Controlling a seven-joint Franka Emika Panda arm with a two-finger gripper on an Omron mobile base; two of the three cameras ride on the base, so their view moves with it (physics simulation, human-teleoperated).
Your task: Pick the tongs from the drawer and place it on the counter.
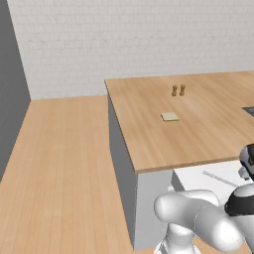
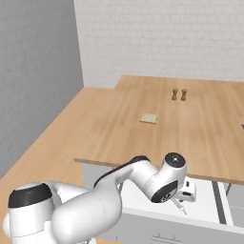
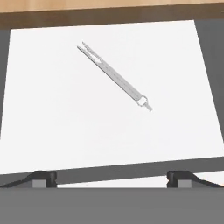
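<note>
The tongs (image 3: pixel 116 78) lie flat and slanted on the white floor of the open drawer (image 3: pixel 52 109), a slim silver-grey rod with its forked end toward the counter edge. My gripper (image 3: pixel 111 178) hovers above the drawer's near part, open wide, with nothing between its fingers; the tongs lie ahead of the tips, apart from them. From the left base view the tongs (image 1: pixel 218 178) show as a thin line in the drawer (image 1: pixel 191 177) under the counter (image 1: pixel 198 134). In the right base view the gripper (image 2: pixel 185 198) hangs over the drawer (image 2: pixel 209 202), below the counter (image 2: pixel 200 143) edge.
On the counter sit a small yellowish pad (image 1: pixel 169 116) (image 2: pixel 148 118) and two tiny brown shakers (image 1: pixel 178 90) (image 2: pixel 179 94). A dark panel (image 1: pixel 249 110) is set into the counter at the right. Plank floor and a grey wall lie to the left.
</note>
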